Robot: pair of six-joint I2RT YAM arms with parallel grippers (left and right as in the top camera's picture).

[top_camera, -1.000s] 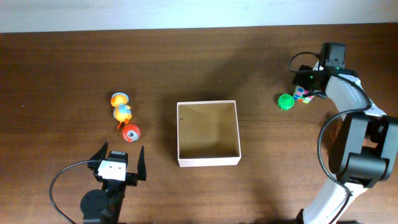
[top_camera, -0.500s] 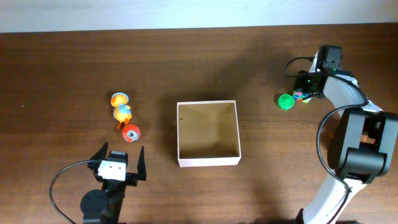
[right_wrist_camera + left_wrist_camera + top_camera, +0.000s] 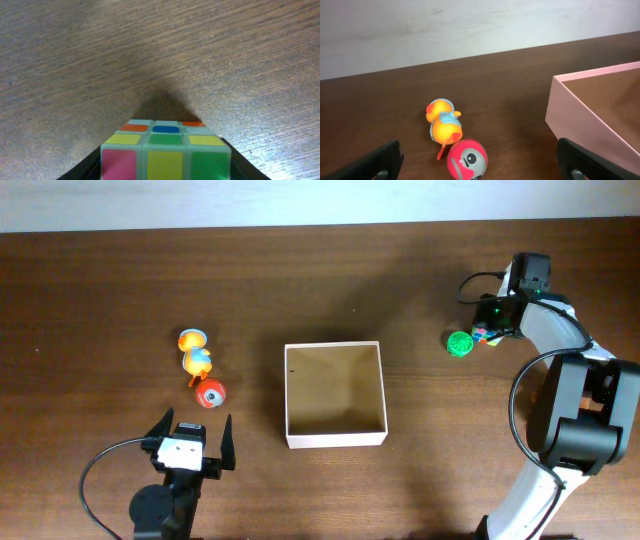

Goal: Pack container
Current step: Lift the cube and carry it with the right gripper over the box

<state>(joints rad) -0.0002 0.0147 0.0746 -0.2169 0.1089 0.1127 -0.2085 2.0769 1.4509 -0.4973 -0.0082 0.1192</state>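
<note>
Desk – dark brown wood grain, with a pale wall along its far edge.

Container – square, shallow, open-topped; thin white walls, tan inside; set at the middle of the desk, nothing seen in it; in the left wrist view its near wall looks pinkish at the right edge.

Toy duck – orange and yellow with a light blue band; placed left of the container, well apart from it.

Red ball – a grey face is printed on it; found just beside the duck on the near side, between the duck and the left claw.

Left claw – spread wide, nothing held; kept at the near edge of the desk, pointed toward the duck and the red ball.

Green ball – bright green; located right of the container, just beside the puzzle cube.

Puzzle cube – stickers in pink, yellow, green, blue and orange; seen at the far right of the desk.

Right claw – closed about the puzzle cube, a dark finger pressed to each side; whether the cube is raised off the desk cannot be told.
</note>
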